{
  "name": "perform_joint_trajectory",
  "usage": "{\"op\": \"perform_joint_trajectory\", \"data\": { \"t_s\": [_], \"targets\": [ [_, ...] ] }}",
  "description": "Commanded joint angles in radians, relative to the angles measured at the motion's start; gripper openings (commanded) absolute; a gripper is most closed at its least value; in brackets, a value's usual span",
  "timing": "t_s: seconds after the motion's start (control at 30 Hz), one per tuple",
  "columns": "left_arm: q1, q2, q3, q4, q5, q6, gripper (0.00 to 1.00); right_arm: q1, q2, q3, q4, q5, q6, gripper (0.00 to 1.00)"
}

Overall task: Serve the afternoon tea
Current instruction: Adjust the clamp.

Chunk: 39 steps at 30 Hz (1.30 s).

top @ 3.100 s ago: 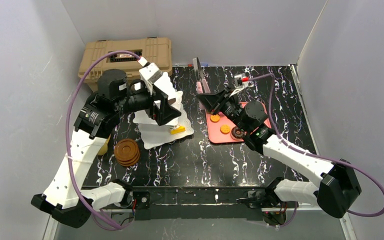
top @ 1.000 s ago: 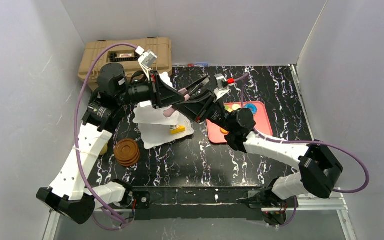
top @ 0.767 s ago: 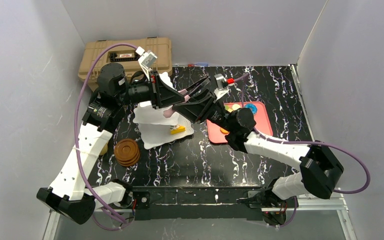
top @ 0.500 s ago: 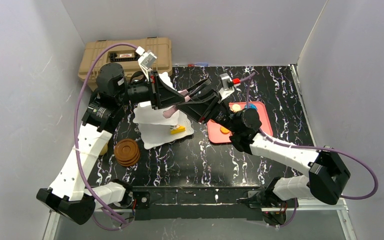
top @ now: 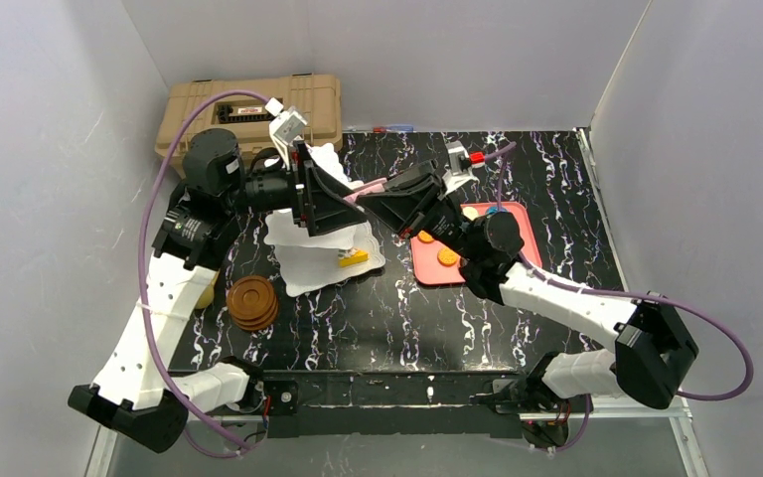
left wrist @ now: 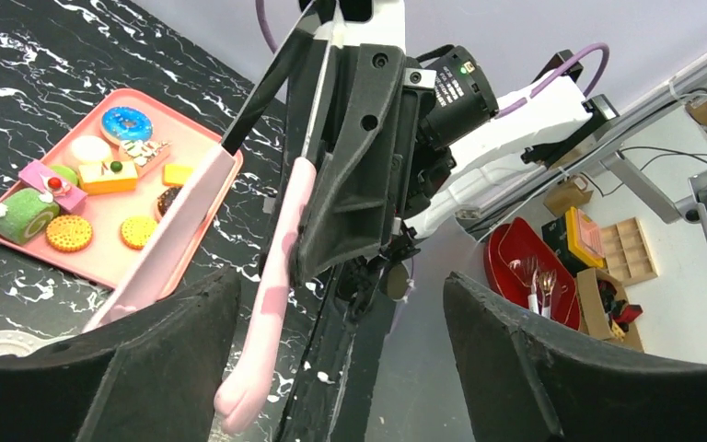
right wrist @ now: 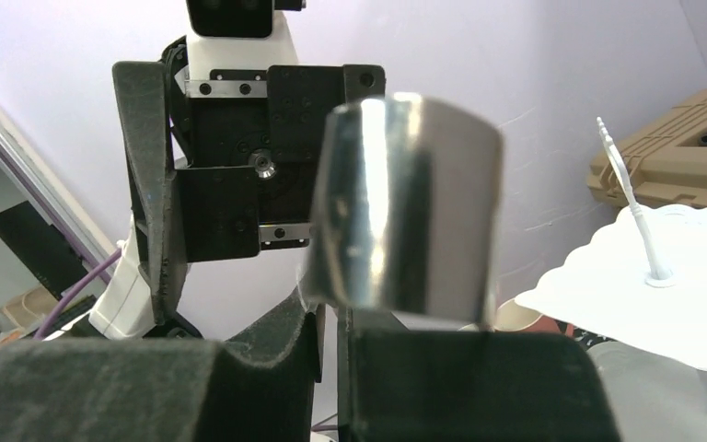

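A pink-tipped metal utensil (top: 362, 189) hangs in the air between the two arms. My right gripper (right wrist: 341, 341) is shut on its metal end (right wrist: 405, 212). The pink tip (left wrist: 258, 350) reaches between the wide-apart jaws of my open left gripper (left wrist: 341, 368), close to its left finger. Both grippers hover beside the white tiered stand (top: 303, 253), which has a yellow pastry (top: 353, 258) on its bottom plate. Several pastries, such as a blue doughnut (left wrist: 127, 122), lie on the pink tray (top: 435, 271). Brown saucers (top: 252, 301) are stacked left of the stand.
The tan ribbed case (top: 313, 99) stands at the back left behind the stand. A yellow cup (top: 204, 296) peeks out behind my left arm. The stand's thin top post (right wrist: 631, 198) rises close to the right gripper. White walls enclose the table on three sides.
My left gripper has opened and let go of the pink utensil, drawing back slightly. My right gripper has closed on the utensil and now carries it alone.
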Motion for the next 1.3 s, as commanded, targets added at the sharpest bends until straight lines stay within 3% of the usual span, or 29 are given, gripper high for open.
{"op": "perform_joint_trajectory", "data": {
  "t_s": [0.0,0.1,0.2,0.5,0.57,0.6,0.67,0.8,0.93,1.03,1.27],
  "targets": [
    [0.017,-0.042,0.08,-0.141,0.062,0.105,0.8,-0.028,-0.069,0.025,0.026,0.018,-0.036,0.09],
    [0.026,-0.054,0.091,-0.236,0.1,0.173,0.79,-0.045,-0.083,0.039,0.01,-0.011,-0.03,0.08],
    [0.029,-0.05,0.085,-0.244,0.159,0.17,0.71,-0.049,-0.062,0.065,0.024,-0.072,0.009,0.08],
    [0.029,-0.008,0.083,-0.152,0.228,0.101,0.19,-0.049,-0.014,0.094,0.076,-0.134,0.086,0.1],
    [0.03,-0.008,0.083,-0.147,0.219,0.1,0.03,-0.049,-0.016,0.098,0.05,-0.146,0.081,0.16],
    [0.031,-0.01,0.081,-0.146,0.213,0.104,0.0,-0.049,-0.017,0.1,0.033,-0.155,0.081,0.22],
    [0.034,-0.017,0.073,-0.14,0.21,0.106,0.0,-0.049,-0.026,0.095,0.0,-0.17,0.082,0.39],
    [0.039,-0.025,0.069,-0.111,0.218,0.081,0.0,-0.064,-0.099,0.05,-0.123,-0.166,0.04,0.95],
    [0.042,-0.029,0.064,-0.052,0.232,0.025,0.0,-0.095,-0.203,-0.059,-0.153,-0.085,0.024,0.98],
    [0.041,-0.03,0.052,-0.014,0.248,-0.016,0.0,-0.126,-0.224,-0.106,-0.065,-0.06,0.065,0.98],
    [0.041,-0.037,0.022,0.027,0.276,-0.054,0.0,-0.148,-0.077,0.006,0.118,-0.11,0.16,0.98]
  ]
}}
